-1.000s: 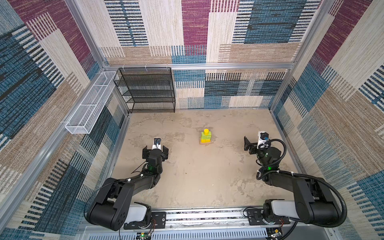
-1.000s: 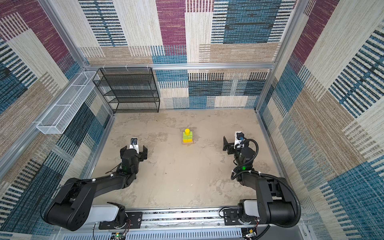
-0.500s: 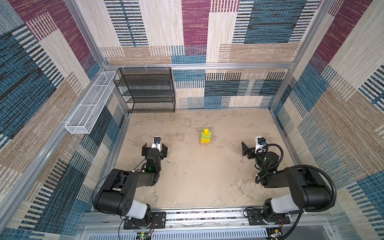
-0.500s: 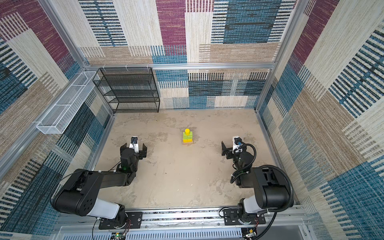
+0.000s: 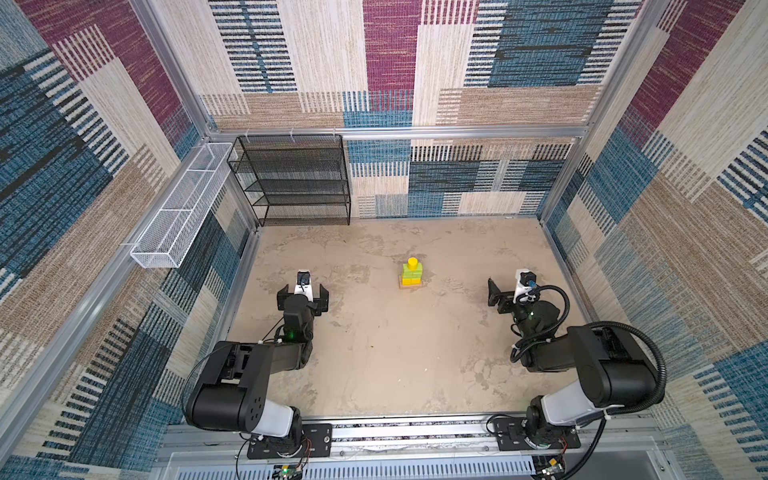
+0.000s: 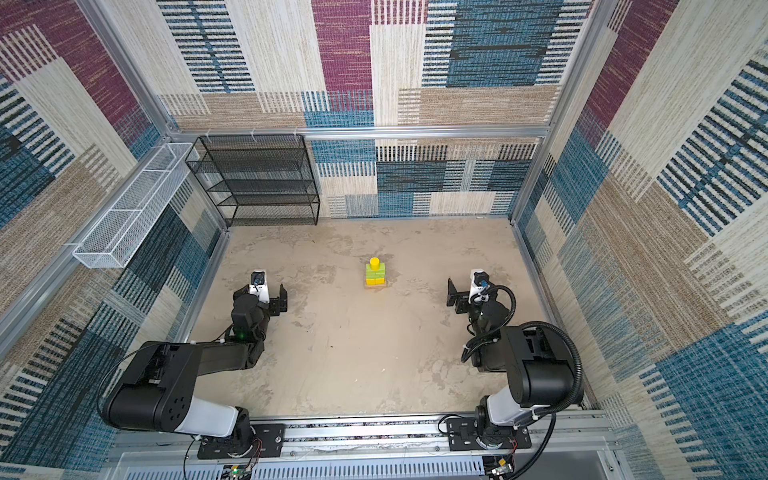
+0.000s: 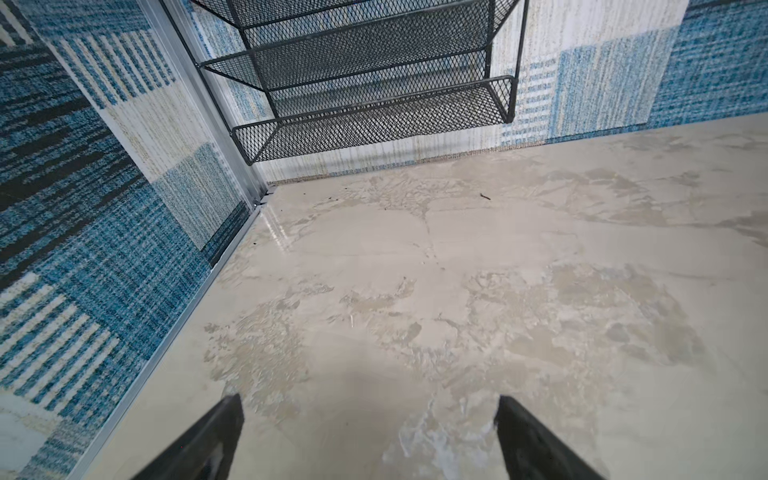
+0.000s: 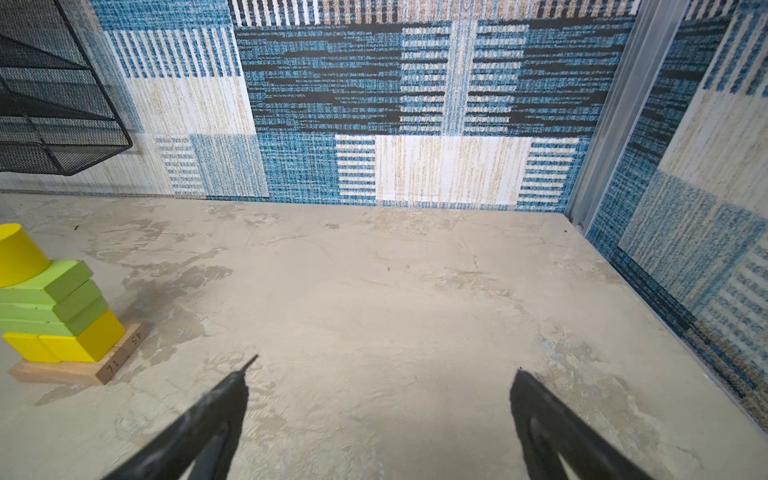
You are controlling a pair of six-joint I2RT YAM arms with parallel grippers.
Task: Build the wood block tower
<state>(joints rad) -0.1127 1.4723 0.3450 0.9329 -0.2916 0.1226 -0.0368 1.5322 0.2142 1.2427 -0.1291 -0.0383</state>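
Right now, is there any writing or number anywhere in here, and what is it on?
"45": end face of one plain tan wooden bar at the base of the wood block tower, sideways.
"71": end face of the second tan wooden bar beside it, also sideways.
Nothing else is readable; in both top views these are too small.

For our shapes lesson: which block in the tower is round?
The yellow cylinder at the top of the tower; the green slabs, yellow cubes and tan bars below it are all flat-sided.
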